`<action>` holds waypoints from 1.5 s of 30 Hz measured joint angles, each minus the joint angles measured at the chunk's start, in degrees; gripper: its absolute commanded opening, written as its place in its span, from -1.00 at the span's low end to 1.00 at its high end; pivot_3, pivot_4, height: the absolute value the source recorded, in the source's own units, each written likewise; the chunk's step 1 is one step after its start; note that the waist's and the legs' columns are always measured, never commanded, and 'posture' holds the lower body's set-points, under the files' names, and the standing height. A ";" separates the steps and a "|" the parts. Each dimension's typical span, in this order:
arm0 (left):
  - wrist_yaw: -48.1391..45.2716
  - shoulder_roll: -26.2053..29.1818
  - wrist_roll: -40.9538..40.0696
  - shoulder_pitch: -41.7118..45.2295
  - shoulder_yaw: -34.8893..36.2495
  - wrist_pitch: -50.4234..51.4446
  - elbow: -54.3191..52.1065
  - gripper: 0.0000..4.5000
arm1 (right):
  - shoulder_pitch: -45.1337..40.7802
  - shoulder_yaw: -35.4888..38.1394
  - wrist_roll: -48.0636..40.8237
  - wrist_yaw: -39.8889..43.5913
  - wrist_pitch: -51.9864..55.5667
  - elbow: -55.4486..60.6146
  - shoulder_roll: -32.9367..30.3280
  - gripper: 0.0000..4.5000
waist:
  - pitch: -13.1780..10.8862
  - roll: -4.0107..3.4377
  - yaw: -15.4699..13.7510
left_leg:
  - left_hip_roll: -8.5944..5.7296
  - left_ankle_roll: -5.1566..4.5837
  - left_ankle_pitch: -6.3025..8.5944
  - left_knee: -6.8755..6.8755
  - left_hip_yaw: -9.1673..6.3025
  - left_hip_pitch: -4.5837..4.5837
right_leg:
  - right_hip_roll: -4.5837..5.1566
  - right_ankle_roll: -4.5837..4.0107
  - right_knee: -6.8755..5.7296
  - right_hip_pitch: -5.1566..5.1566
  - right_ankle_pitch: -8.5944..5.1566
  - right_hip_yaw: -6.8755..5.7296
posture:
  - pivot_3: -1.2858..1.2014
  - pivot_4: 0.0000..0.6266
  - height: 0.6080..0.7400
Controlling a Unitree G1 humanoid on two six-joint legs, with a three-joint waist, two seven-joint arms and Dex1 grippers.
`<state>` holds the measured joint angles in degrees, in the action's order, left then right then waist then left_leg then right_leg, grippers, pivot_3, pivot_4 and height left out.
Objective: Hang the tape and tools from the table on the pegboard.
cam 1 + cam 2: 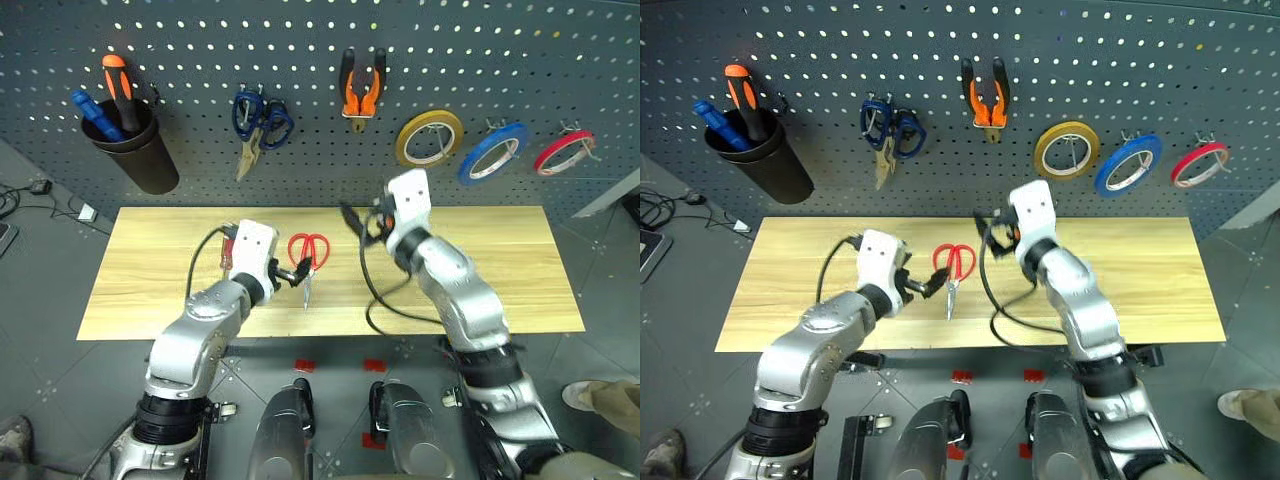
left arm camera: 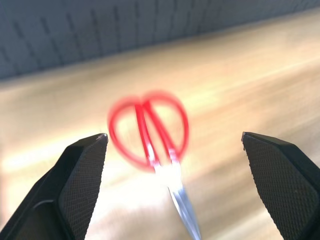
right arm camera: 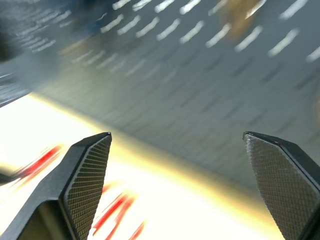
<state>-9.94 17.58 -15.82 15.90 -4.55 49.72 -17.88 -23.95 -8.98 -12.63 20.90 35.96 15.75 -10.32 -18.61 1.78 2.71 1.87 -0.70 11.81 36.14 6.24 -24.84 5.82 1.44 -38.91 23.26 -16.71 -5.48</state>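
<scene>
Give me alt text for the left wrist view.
Red-handled scissors lie on the pale wooden table, framed between the open left pincer's two black fingers. The grey pegboard rises behind the table.

The two eye views look from the robot's head, forward and down, and both take in the whole tabletop (image 1: 480, 270) and the pegboard (image 1: 300, 60) behind it. The left wrist view sits well above the wood, facing the red-handled scissors (image 2: 150, 135) between its own jaws. The right wrist view looks along its jaws toward the pegboard (image 3: 200, 100), with the tabletop's edge below.
</scene>
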 measured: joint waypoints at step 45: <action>4.67 -12.12 13.08 5.23 -1.76 -4.88 26.08 -0.85 | 8.63 -5.39 -3.93 15.61 0.09 9.36 -19.04 1.00 | -0.12 0.26 0.38 | -0.05 -0.03 0.02 0.02 -0.01 0.10 | 0.09 0.01 -0.03 -0.09 0.04 -0.08 | -0.14 0.04 1.00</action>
<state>-5.27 5.46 -2.73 21.13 -6.30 44.84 8.19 -15.33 -14.37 -16.56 36.51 36.05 25.11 -29.37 -18.73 2.03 3.09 1.82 -0.73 11.83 36.16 6.23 -24.74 5.92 1.45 -38.94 23.17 -16.67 -5.56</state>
